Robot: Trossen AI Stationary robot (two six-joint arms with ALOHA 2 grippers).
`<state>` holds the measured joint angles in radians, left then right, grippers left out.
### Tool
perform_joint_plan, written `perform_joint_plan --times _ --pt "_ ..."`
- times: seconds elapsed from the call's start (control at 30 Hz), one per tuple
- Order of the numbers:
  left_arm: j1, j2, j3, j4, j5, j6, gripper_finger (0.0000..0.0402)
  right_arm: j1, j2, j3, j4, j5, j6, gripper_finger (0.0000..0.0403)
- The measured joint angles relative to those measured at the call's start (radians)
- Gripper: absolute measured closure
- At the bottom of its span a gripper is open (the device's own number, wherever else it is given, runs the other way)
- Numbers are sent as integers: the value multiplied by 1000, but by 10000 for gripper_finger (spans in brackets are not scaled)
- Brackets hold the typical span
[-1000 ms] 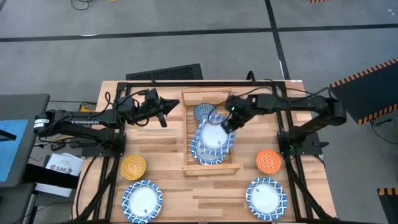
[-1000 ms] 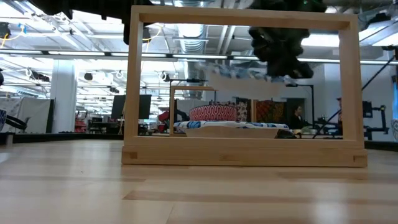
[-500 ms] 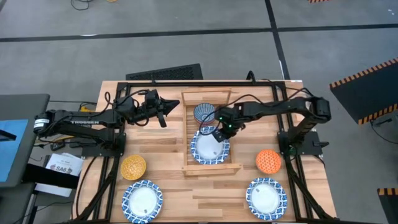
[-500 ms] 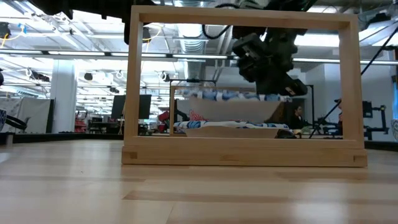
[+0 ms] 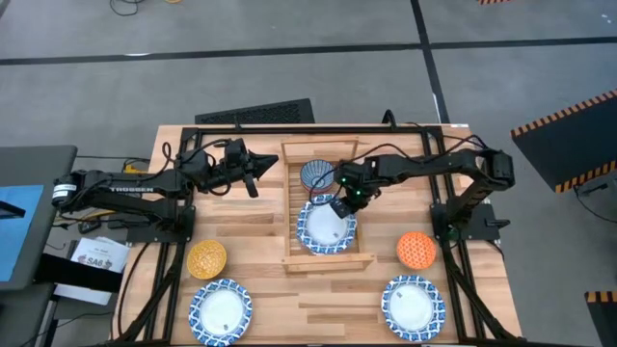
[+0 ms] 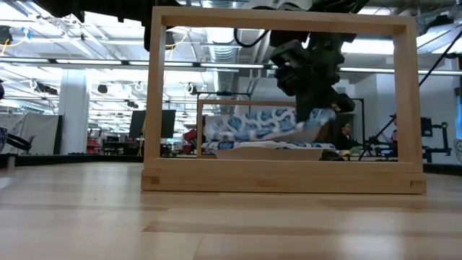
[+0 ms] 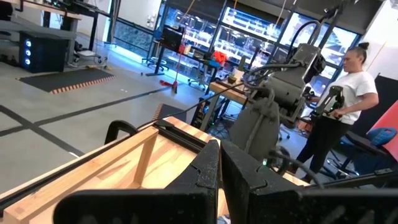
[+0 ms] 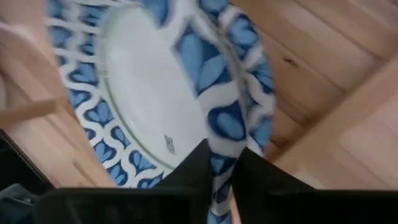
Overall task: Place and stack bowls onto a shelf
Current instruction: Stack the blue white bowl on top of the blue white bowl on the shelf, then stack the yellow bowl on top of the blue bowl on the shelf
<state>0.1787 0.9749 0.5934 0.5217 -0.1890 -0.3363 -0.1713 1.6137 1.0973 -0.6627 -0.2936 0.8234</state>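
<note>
The right pincer (image 5: 339, 200) is clamped on the far rim of a wide blue-and-white bowl (image 5: 325, 228), its two dark fingers (image 8: 200, 163) pinching the patterned edge; this held bowl sits tilted on another wide patterned bowl (image 6: 268, 152) lying in the shelf (image 5: 292, 217), its far rim raised in the low view. A small mark shows on the bowl's white centre in the right wrist view, too small to read. Just beyond the pincer, at the shelf's far end, stands a deep blue bowl (image 5: 316, 175), and the near end of the shelf holds bare slats beside the stacked pair. The shelf's side rails run close along both sides of the held bowl. The left pincer (image 5: 264, 166) hovers above the bench (image 5: 255, 241) just left of the shelf's far end, its fingers (image 7: 205, 171) together; white lettering on that arm is too small to read. On the bench lie a yellow bowl (image 5: 207, 258) and a wide patterned bowl (image 5: 220, 310) at the near left, an orange bowl (image 5: 416, 249) and another wide patterned bowl (image 5: 413, 302) at the near right, all well apart from the shelf. A person (image 7: 345, 106) stands in the room beyond.
</note>
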Motion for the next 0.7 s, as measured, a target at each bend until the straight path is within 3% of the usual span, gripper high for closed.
perform_joint_plan --times 0.4,0.7 --pt "0 0 0 2 0 0 401 -23 -89 1 -45 -40 -135 155" --pt "0 0 0 1 0 16 401 -54 -261 -24 -259 79 -305 143"
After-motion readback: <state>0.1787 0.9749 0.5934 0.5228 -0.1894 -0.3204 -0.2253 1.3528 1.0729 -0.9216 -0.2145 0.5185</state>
